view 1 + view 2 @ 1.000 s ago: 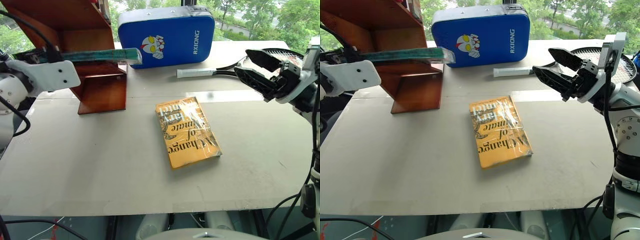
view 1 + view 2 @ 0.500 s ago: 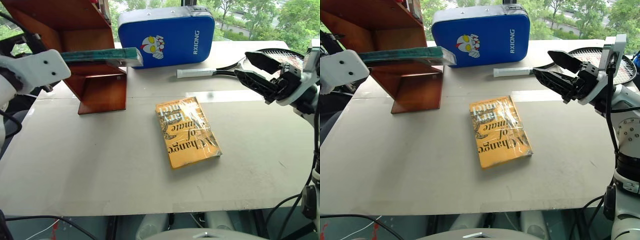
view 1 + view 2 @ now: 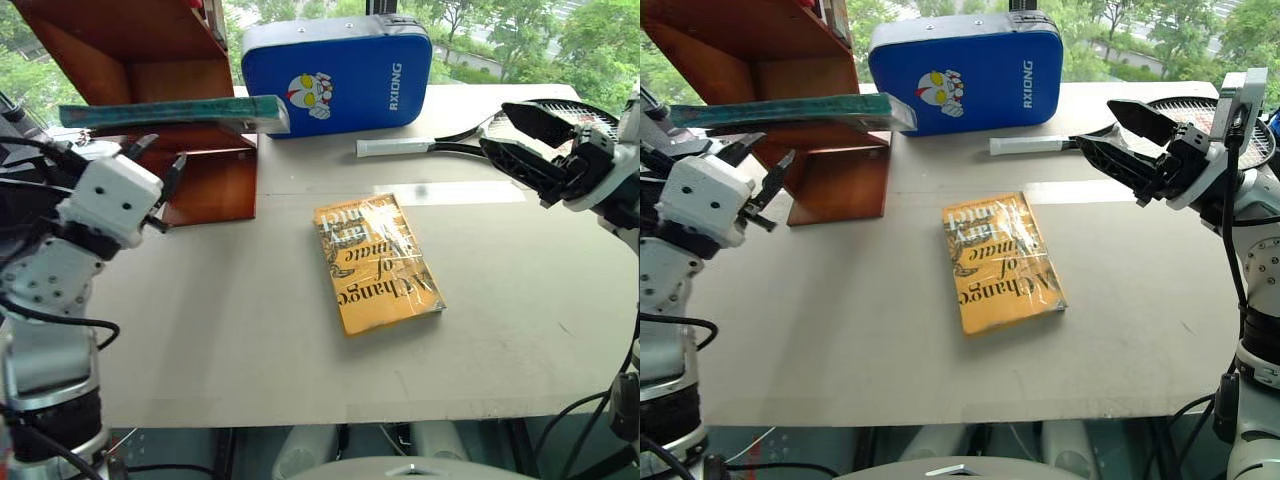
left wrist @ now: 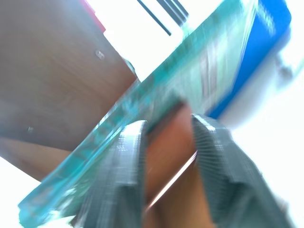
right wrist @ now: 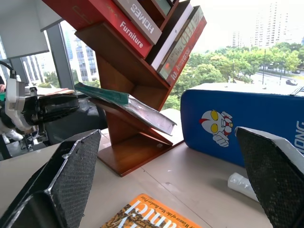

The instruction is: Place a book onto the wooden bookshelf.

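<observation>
L gripper (image 3: 150, 165) let go, now just below book (image 3: 170, 112) on wooden bookshelf (image 3: 205, 185); fingers apart, empty. R gripper (image 3: 520, 140) wide, empty.

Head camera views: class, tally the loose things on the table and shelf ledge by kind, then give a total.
Books: 2, teal-green plastic-wrapped book on reddish-brown wooden bookshelf; yellow-orange book
Cases: 1, blue padded case
Rackets: 1, black racket with white grip
Total: 4

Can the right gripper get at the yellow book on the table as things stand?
Probably yes. The right gripper hangs open above the table, and the yellow book lies flat with bare table around it. Nothing stands between them.
</observation>
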Motion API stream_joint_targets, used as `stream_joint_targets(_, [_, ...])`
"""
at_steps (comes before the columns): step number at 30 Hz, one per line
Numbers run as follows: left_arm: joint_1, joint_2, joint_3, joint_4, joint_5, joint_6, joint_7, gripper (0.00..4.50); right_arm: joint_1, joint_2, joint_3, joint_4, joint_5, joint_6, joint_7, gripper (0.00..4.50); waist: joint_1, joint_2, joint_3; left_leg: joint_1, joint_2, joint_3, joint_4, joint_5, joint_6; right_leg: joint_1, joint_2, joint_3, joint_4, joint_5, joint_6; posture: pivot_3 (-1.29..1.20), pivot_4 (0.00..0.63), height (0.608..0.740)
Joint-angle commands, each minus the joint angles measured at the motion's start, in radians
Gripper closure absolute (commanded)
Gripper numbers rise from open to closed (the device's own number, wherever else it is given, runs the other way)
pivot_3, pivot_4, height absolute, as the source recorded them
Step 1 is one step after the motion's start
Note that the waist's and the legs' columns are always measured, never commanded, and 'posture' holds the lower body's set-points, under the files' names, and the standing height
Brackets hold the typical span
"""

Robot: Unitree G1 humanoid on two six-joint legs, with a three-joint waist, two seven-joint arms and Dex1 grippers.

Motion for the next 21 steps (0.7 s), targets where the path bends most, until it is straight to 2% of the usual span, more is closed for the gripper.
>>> stream_joint_targets(1, [-0.07,-0.139,-0.155,0.045,0.006,0.009,0.104,4.49,-0.007,-0.005,-0.029,-0.044,0.017,-0.005,-0.018,0.0,0.005,-0.001,0.0,0.0,0.0,-0.001,0.003,0.0,0.0,0.001,0.0,-0.001,0.0,0.001,0.001,0.0,0.15,0.74])
stream_joint_targets(6, [-0.272,-0.307,-0.334,0.382,0.083,-0.104,0.204,4.49,0.008,-0.015,-0.042,-0.065,0.018,-0.006,-0.032,0.0,0.015,-0.001,0.0,0.002,0.0,-0.001,0.006,0.0,0.0,0.004,0.001,-0.001,0.0,0.006,0.001,0.0,0.15,0.74])
stream_joint_targets(10, [-0.448,-0.371,-0.396,0.657,0.125,-0.24,0.267,4.49,0.021,-0.017,-0.061,-0.096,0.028,-0.003,-0.061,0.0,0.016,-0.001,0.0,0.001,0.0,-0.001,0.007,0.0,0.0,0.004,0.001,-0.001,0.0,0.006,0.001,0.0,0.15,0.74])
stream_joint_targets(13, [-0.561,-0.414,-0.396,0.841,0.146,-0.388,0.374,4.49,0.037,-0.022,-0.075,-0.123,0.037,0.0,-0.08,0.0,0.016,-0.002,0.0,-0.001,0.0,0.0,0.007,0.0,0.0,0.002,0.001,0.0,-0.001,0.006,0.001,0.0,0.15,0.74])
stream_joint_targets(17, [-0.611,-0.42,-0.378,0.943,0.203,-0.487,0.544,4.49,0.039,-0.031,-0.098,-0.136,0.056,0.004,-0.095,0.0,0.007,-0.002,0.0,-0.001,0.0,0.002,0.006,0.0,0.0,0.0,0.001,0.001,-0.001,0.006,0.001,0.0,0.15,0.74])
stream_joint_targets(21, [-0.612,-0.422,-0.353,0.972,0.296,-0.502,0.798,4.49,0.049,-0.038,-0.108,-0.143,0.115,0.021,-0.067,0.0,0.005,-0.002,0.0,-0.001,0.0,0.002,0.006,0.0,0.0,0.0,0.001,0.001,0.0,0.006,0.001,0.0,0.15,0.74])
